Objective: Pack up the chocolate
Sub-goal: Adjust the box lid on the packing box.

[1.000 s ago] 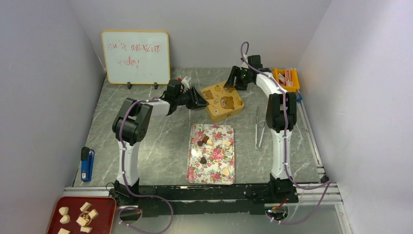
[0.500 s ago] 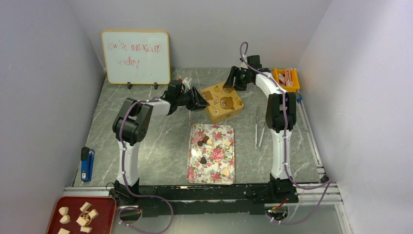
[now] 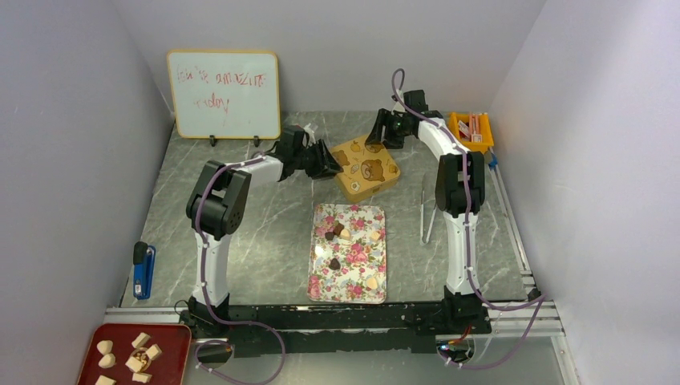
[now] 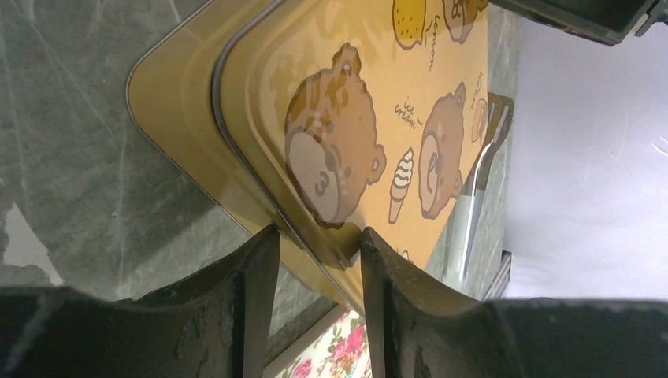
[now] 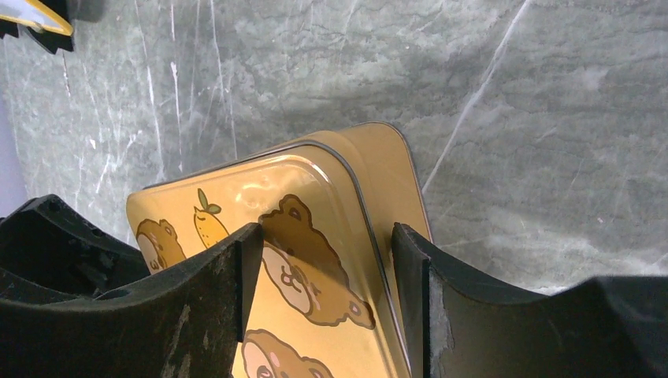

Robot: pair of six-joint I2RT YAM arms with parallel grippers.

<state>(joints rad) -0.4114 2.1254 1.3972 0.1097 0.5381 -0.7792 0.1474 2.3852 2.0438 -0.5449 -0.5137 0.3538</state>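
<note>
Several small chocolates (image 3: 334,263), dark brown and tan, lie on a floral tray (image 3: 347,277) at the table's middle. Behind it stands a yellow tin (image 3: 366,167) with bear pictures, lid on. My left gripper (image 3: 327,163) is at the tin's left edge. In the left wrist view its fingers (image 4: 260,299) are closing on the lid's rim (image 4: 315,236), one below and one on top. My right gripper (image 3: 383,132) is at the tin's far corner. In the right wrist view it (image 5: 319,260) stands open astride the corner of the tin (image 5: 315,205). The floral tray's corner (image 4: 331,358) shows below in the left wrist view.
A whiteboard (image 3: 224,95) stands at the back left. An orange bin (image 3: 471,130) is at the back right. Tweezers (image 3: 429,212) lie right of the tray. A blue tool (image 3: 143,271) lies at the left. A red tray (image 3: 168,365) of beige chunks sits at the front left.
My left gripper has shifted a little back and left along the tin's edge. My right gripper has moved slightly left at the far corner. The tin and chocolates have not moved.
</note>
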